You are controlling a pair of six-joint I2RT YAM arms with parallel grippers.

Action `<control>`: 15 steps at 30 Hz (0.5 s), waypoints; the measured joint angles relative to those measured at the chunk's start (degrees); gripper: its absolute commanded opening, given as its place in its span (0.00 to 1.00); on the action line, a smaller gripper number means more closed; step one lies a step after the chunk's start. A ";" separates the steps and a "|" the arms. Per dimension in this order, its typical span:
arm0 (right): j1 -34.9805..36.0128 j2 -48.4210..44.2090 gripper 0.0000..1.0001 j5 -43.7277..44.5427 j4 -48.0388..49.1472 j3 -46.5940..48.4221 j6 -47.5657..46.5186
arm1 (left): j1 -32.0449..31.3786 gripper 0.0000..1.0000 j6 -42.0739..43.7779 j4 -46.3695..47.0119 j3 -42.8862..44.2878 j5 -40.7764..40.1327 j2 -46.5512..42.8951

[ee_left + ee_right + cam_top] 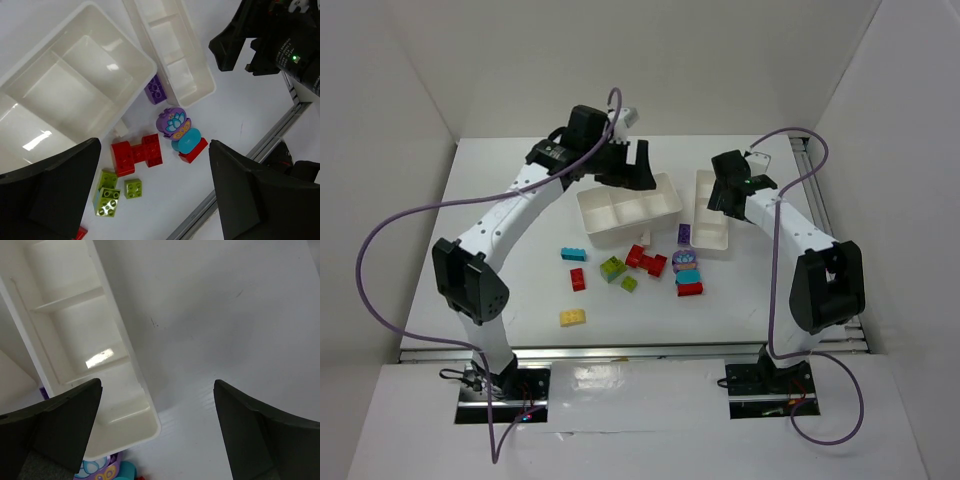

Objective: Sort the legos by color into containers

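While legos [646, 260] lie loose mid-frame, white containers [605, 215] sit just above.
The left gripper [154, 145] and right gripper [157, 384] are spread wide.

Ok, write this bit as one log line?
left claw open, empty | right claw open, empty | wide tray, narrow tray empty | legos on table

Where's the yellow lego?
In the top view, the yellow lego lies by itself on the table, at the near left of the pile, just on the near side of a small red brick.
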 measured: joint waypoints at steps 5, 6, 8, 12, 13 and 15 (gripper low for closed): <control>0.00 0.00 1.00 -0.02 0.00 -0.02 0.00 | -4.17 1.00 1.25 -1.18 1.42 -1.75 2.69; 0.00 -0.02 1.00 -0.02 0.00 -0.02 0.00 | -4.72 1.00 1.27 -1.66 1.42 -2.32 2.93; 0.00 -0.11 1.00 -0.02 0.04 -0.04 0.00 | -4.98 1.00 1.25 -2.16 1.42 -3.89 3.06; 0.00 -0.61 1.00 -0.02 0.04 -0.13 -0.02 | -4.63 1.00 1.22 -2.25 0.70 -9.49 2.93; 0.00 -0.76 1.00 -0.02 0.02 -0.13 -0.07 | -4.42 1.00 0.92 -2.38 0.15 -11.80 2.82; 0.00 -1.16 1.00 0.00 0.00 -0.13 -0.13 | -3.69 1.00 -0.46 -3.65 -0.52 -15.39 2.80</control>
